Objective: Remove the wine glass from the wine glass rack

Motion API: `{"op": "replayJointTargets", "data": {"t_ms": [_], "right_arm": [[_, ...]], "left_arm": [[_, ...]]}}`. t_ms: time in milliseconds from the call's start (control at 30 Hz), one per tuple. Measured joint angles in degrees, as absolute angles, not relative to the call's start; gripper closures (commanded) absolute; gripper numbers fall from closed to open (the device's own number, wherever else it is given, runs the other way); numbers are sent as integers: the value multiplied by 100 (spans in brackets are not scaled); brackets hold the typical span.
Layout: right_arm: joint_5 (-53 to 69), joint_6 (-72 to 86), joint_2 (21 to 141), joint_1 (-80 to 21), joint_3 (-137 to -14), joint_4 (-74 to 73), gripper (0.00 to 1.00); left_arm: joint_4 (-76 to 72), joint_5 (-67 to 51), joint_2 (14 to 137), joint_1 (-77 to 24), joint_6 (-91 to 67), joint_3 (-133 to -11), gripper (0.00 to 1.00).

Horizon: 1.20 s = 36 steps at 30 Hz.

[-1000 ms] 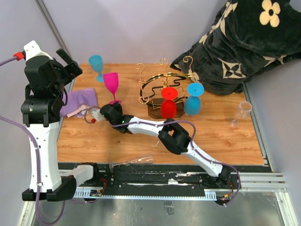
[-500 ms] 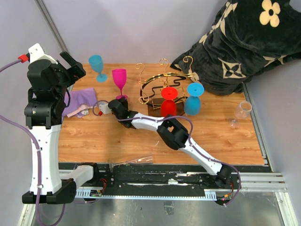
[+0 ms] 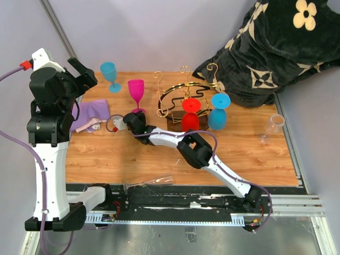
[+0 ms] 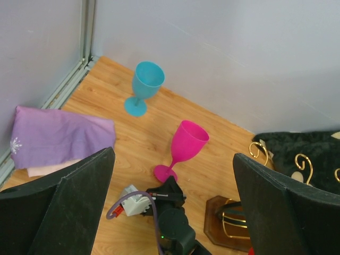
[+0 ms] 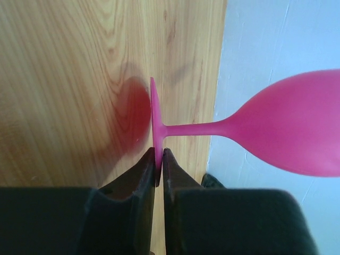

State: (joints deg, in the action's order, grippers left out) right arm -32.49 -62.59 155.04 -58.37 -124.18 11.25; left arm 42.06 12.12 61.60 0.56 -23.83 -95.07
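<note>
The gold wire wine glass rack [image 3: 183, 89] stands on its dark brown base [image 3: 174, 125] at mid table. A red glass [image 3: 190, 118] and a blue glass [image 3: 218, 113] hang upside down from it. A pink wine glass [image 3: 136, 91] stands upright left of the rack, with its foot at the table surface. My right gripper [image 3: 136, 115] is shut on the rim of its foot, seen in the right wrist view [image 5: 158, 159]. The pink glass's bowl [image 5: 297, 133] points away from the jaws. My left gripper [image 3: 79, 71] is raised at the far left, open and empty [image 4: 172, 155].
A cyan glass [image 3: 109, 74] stands at the back left corner. A purple cloth [image 3: 91, 114] lies at the left edge. A clear glass [image 3: 273, 125] stands at the right and another [image 3: 151, 181] lies at the front edge. A black patterned blanket [image 3: 265, 48] fills the back right.
The pink glass was tilted and held higher a second ago. My right gripper has carried it back and set it upright. The left arm shifted slightly.
</note>
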Motion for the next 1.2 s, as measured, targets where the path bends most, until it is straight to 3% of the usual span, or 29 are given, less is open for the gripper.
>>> {"op": "replayJointTargets", "data": {"t_ms": [400, 633, 900, 1200], "right_arm": [[-3269, -6171, 15509, -5848, -12335, 869, 83], [-3299, -6169, 15509, -5863, -12335, 808, 70], [-3498, -6340, 15509, -5946, -12315, 871, 63], [-3616, -6302, 15482, -6064, -12403, 735, 36]], "left_arm": [[4195, 1225, 6121, 56, -2386, -9417, 0], [4206, 1247, 6121, 56, -2386, -9308, 0], [4250, 1260, 6130, 56, -2383, -9321, 0], [4278, 1273, 6128, 56, -2383, -9319, 0]]}}
